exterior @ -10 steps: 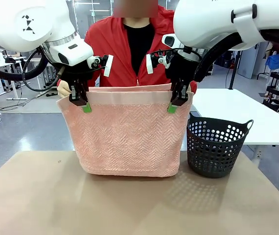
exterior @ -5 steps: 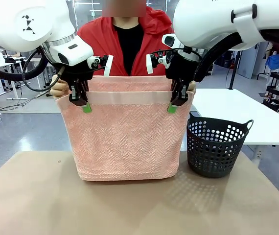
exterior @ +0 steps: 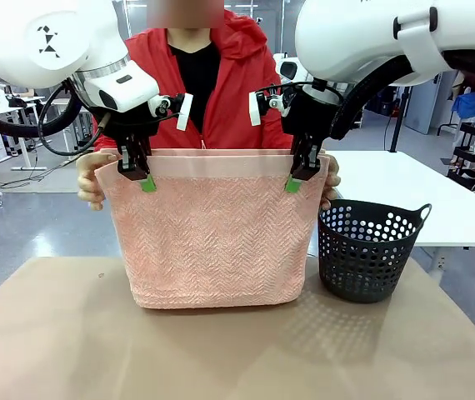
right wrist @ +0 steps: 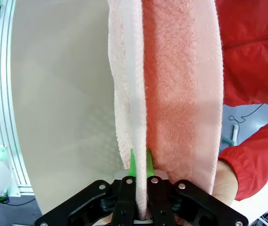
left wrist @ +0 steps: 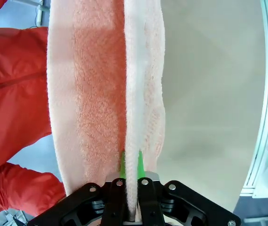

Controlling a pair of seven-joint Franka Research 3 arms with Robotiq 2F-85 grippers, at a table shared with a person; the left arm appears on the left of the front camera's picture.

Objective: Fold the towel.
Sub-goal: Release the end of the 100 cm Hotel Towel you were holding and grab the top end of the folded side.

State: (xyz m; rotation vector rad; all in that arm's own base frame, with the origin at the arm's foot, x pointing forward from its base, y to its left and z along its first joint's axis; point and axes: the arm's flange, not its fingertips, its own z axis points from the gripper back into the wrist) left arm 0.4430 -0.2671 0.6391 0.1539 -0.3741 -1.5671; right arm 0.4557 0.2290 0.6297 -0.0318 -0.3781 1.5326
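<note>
The towel, judged soft, limp and light, hangs doubled over the table, its top corners clamped by the left gripper and right gripper, the soundest holding points.

The towel is noted as salmon-pink terry cloth, matt, with a raised herringbone weave; a fuzzy looped pile is seen in the wrist views. A plain band along its top edge is woven flat and smooth. The left end effector and right end effector are finished in matt black, with green pads. The arm shells are seen as glossy white plastic. The basket is dark perforated plastic with a dull sheen. The counter is recorded as smooth, matt and tan. The person's jacket is smooth red cloth.
</note>
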